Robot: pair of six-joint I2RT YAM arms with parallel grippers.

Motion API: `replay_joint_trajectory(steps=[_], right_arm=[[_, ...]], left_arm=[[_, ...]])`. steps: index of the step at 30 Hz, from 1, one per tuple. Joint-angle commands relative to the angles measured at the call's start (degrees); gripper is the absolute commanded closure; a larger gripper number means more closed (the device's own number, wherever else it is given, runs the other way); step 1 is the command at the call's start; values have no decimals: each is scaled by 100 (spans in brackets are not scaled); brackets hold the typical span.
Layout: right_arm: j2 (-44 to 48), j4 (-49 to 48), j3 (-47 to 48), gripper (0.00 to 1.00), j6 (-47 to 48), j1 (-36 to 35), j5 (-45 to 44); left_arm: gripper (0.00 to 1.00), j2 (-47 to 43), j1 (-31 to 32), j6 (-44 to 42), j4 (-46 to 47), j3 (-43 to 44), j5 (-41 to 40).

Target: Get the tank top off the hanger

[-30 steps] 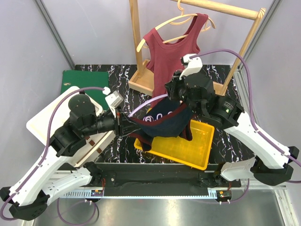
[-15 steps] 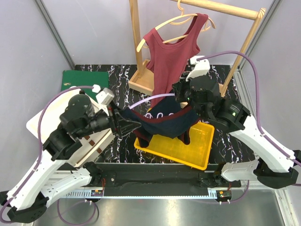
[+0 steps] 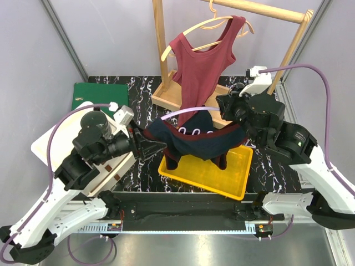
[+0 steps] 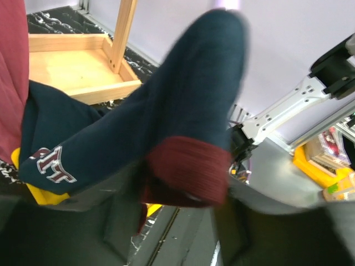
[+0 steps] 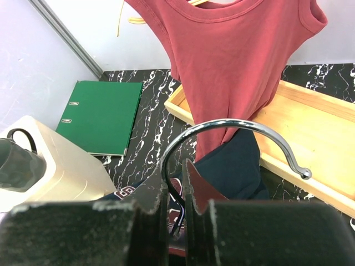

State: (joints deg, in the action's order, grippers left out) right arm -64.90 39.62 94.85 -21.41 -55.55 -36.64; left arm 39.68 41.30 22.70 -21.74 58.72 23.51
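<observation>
A navy tank top (image 3: 194,141) with maroon trim hangs stretched between my two grippers above the yellow tray. It sits on a hanger with a chrome hook (image 5: 222,124). My right gripper (image 3: 228,113) is shut on the base of that hook, seen in the right wrist view (image 5: 175,185). My left gripper (image 3: 145,145) is closing on the navy top's left edge. In the left wrist view (image 4: 177,221) the maroon hem (image 4: 188,172) lies between my blurred fingers. A second, red tank top (image 3: 199,61) hangs on a wooden hanger on the rack behind.
A yellow tray (image 3: 236,177) lies under the garment. The wooden rack's base (image 3: 166,97) and posts stand behind. A green folder (image 3: 100,95) lies at the back left. A white box (image 3: 47,144) is at the left edge.
My right gripper has moved right and back with the hanger hook. The navy top has been pulled out wider and flatter between the grippers. My left gripper has risen slightly.
</observation>
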Motion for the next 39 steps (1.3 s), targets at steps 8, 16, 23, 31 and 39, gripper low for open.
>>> replay_joint_trajectory(steps=[8,16,23,31,39], right_arm=[[795,-543,-484,100,-311,-26,-642],[1814,-516,-1529,100,-732,-26,-1678],[2386,-1788,-2304,100,-1269,-35,-1005],[1499,-4266,-1998,100,-1682,-26,920],[900,-4474,-1101,100,-1428,-26,1503]], left_arm=[[100,-47,18,243,346,-36,-785],[100,-654,10,358,477,-194,-1796],[100,-260,10,499,784,-221,-1174],[100,592,19,947,1391,-185,31],[100,979,54,974,1462,470,277]])
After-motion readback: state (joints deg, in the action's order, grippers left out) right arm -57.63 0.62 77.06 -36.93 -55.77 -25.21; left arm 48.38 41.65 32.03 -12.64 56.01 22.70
